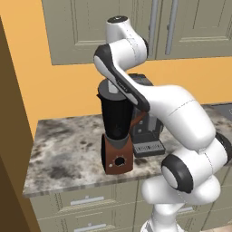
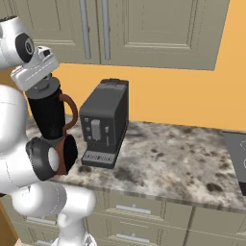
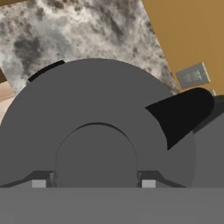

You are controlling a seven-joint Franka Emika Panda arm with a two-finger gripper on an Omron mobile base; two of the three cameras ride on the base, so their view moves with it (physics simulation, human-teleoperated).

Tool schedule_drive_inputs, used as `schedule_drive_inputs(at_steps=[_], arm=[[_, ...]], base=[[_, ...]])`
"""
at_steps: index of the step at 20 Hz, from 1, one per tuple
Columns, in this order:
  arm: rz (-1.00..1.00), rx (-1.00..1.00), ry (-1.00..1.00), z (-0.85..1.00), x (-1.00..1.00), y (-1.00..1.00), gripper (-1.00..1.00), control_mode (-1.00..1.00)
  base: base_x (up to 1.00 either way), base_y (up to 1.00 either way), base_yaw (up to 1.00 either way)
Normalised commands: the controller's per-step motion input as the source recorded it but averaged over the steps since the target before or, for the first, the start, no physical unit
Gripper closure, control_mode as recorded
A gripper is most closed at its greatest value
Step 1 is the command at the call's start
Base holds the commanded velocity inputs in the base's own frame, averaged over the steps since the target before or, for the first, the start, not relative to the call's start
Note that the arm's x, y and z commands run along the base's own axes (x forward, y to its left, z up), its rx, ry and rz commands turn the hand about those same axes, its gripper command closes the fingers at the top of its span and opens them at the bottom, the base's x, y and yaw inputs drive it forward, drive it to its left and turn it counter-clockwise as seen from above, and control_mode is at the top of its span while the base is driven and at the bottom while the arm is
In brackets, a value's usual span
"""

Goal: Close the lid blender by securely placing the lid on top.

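Note:
The blender's black tapered jar (image 1: 114,118) stands on its reddish-brown base (image 1: 118,156) with a round black dial, near the counter's front edge. Its brown handle (image 2: 72,109) points toward the coffee machine. The dark grey lid (image 3: 96,109) lies level over the jar's rim (image 2: 45,91); I cannot tell if it rests on it. The black spout (image 3: 183,114) pokes out past the lid's edge. My gripper (image 3: 93,183) comes straight down from above, shut on the lid's raised central knob (image 3: 96,155), one fingertip (image 3: 38,183) on each side.
A boxy dark grey coffee machine (image 2: 105,120) stands right beside the blender, against the orange wall. Wall cabinets (image 2: 144,29) hang above. A cooktop's edge (image 2: 238,153) lies at the counter's far right. A brown side panel (image 1: 11,136) bounds the counter (image 1: 63,154) on the left.

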Motion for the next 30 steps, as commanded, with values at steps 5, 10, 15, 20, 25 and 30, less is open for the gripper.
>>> schedule_drive_inputs(at_steps=[5,10,15,20,25,30], arm=[[0.00,0.00,0.00,-0.04,0.14,0.01,1.00,-1.00],[0.00,0.00,0.00,-0.01,0.12,0.09,1.00,-1.00],[0.00,0.00,0.01,0.03,-0.04,0.00,1.00,-1.00],[0.00,0.00,0.11,0.33,0.02,0.00,1.00,-1.00],[0.00,0.00,0.12,0.14,0.04,0.00,1.00,-1.00],[0.00,0.00,0.00,-0.41,0.00,0.01,1.00,-1.00]], base=[[0.00,0.00,0.00],[0.00,0.00,0.00],[0.00,0.00,0.00],[0.00,0.00,0.00],[0.00,0.00,0.00],[0.00,0.00,0.00]])
